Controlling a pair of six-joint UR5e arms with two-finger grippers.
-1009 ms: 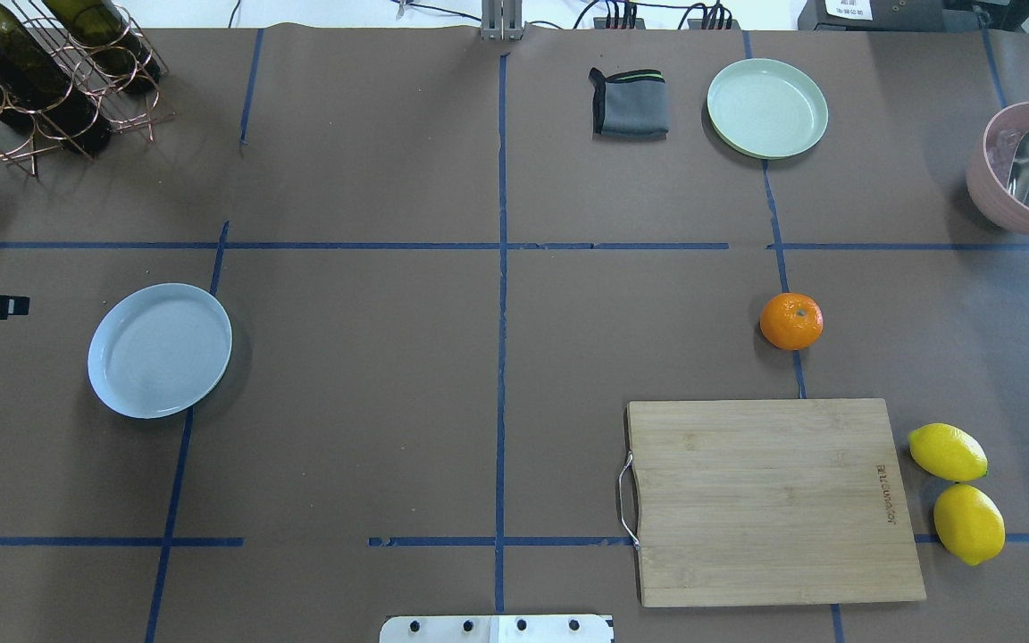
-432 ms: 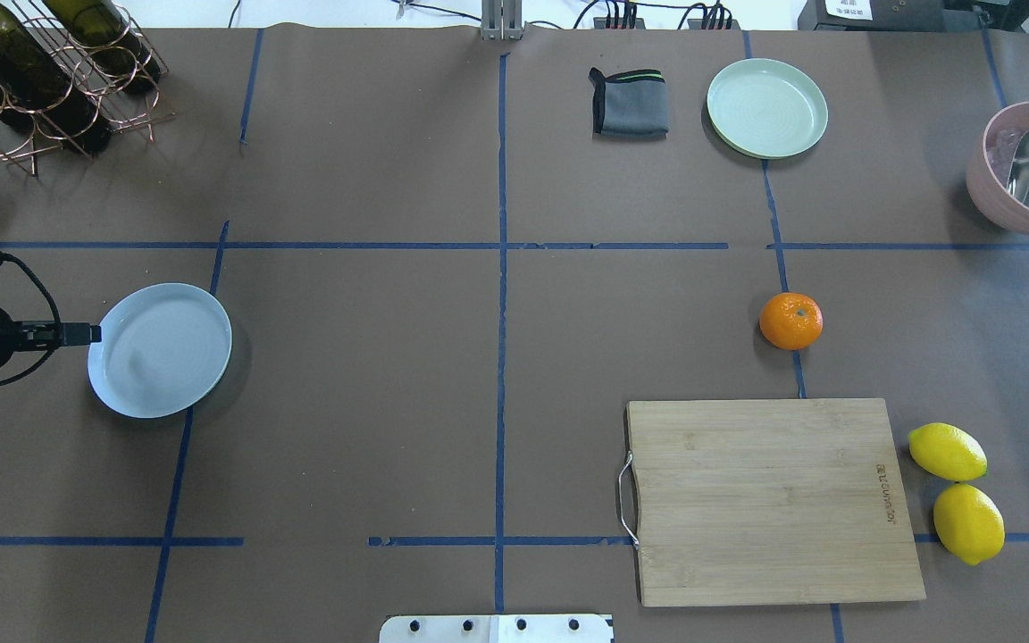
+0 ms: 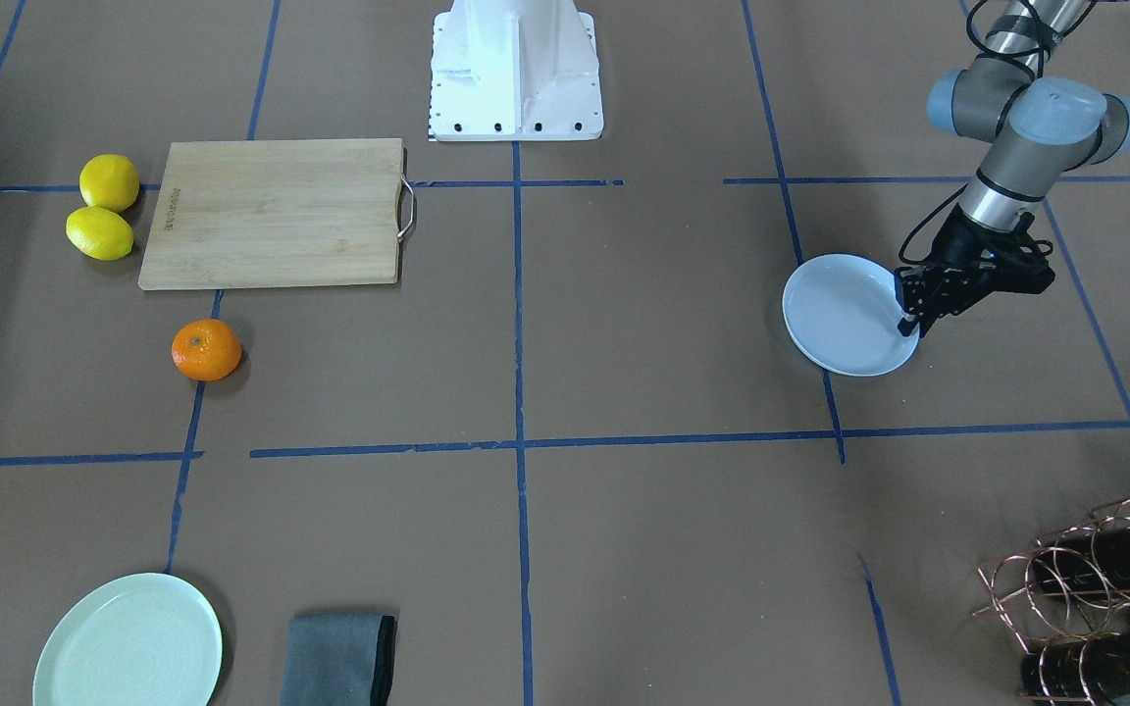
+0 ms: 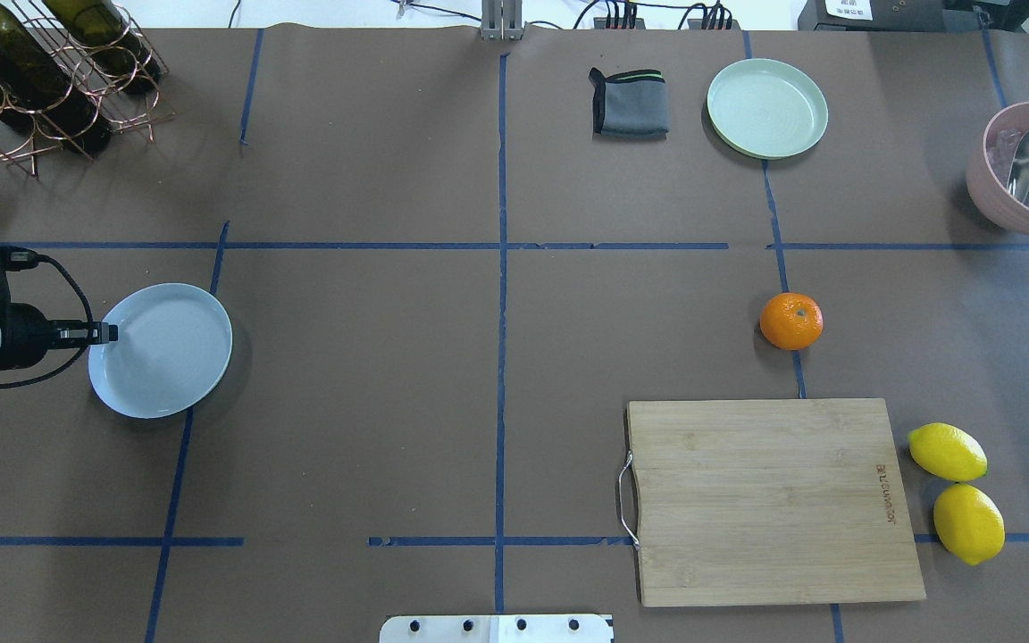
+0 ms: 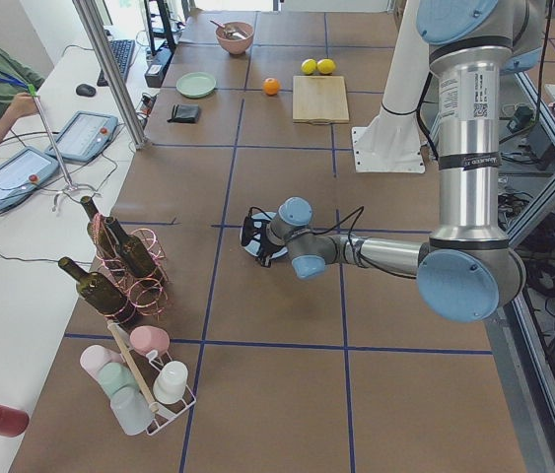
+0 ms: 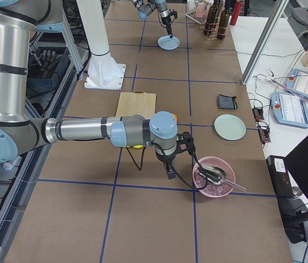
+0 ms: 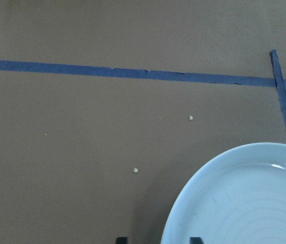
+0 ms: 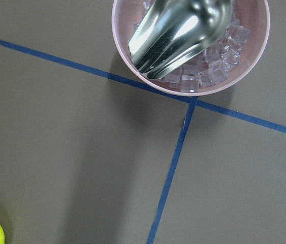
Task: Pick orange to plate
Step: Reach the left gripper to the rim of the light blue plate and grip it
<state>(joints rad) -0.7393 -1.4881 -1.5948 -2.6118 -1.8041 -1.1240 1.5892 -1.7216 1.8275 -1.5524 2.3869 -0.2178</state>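
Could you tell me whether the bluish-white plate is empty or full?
Empty: the plate shows a bare surface; the orange lies far off, near the cutting board.

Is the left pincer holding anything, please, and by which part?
Nothing yet: the open left pincer straddles the rim of the plate.

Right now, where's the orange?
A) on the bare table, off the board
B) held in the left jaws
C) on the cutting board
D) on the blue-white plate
A: the orange rests on the table with a gap between it and the cutting board, while the plate across the table holds nothing.
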